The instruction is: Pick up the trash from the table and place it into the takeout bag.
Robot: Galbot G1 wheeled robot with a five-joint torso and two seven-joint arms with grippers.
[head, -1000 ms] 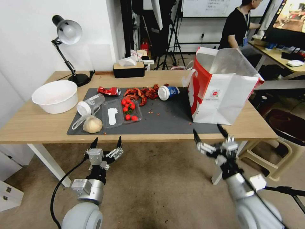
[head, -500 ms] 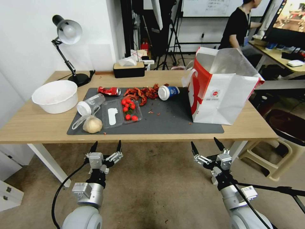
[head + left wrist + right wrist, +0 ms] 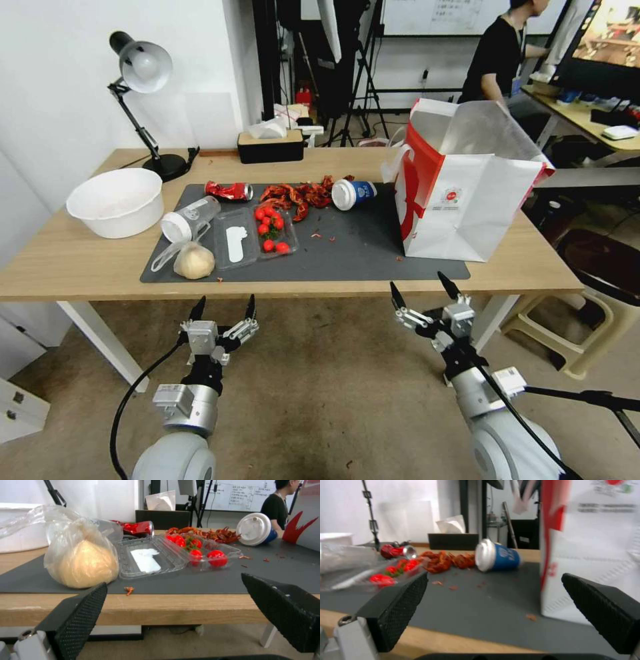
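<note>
both grippers hang in front of the near edge of the worktop (image 3: 80, 267), a little above its level and over the floor, not touching anything. the left gripper (image 3: 223, 308) sits in front of the left end of the dark grey mat (image 3: 360, 250) with its fingers (image 3: 81, 610) spread wide, and from its wrist camera the bagged beige lump (image 3: 83, 563) is right ahead, near the front edge of the mat. the right gripper (image 3: 421, 292) is in front of the mat's right part, fingers (image 3: 398, 602) spread wide too, holding nothing. on the mat: the bagged lump (image 3: 194, 260) at the front left corner, a clear lidded cup (image 3: 190, 219) lying on its side just behind it, a crushed red can (image 3: 229, 191) at the back edge, and a clear clamshell tray (image 3: 257, 237) open flat with cherry tomatoes (image 3: 270, 227) in its right half. behind the tray is a pile of red crayfish shells (image 3: 297, 195), and just right of that the blue-white cup (image 3: 354, 194) lies on its side with its white lid facing front left. the takeout bag (image 3: 467, 200) stands upright and open on the right end of the mat, foil lining showing, near the blue-white cup but not touching it. off the mat to the left there's a white bowl (image 3: 117, 202), with a desk lamp (image 3: 143, 100) and a black tissue box (image 3: 270, 145) further back.
</note>
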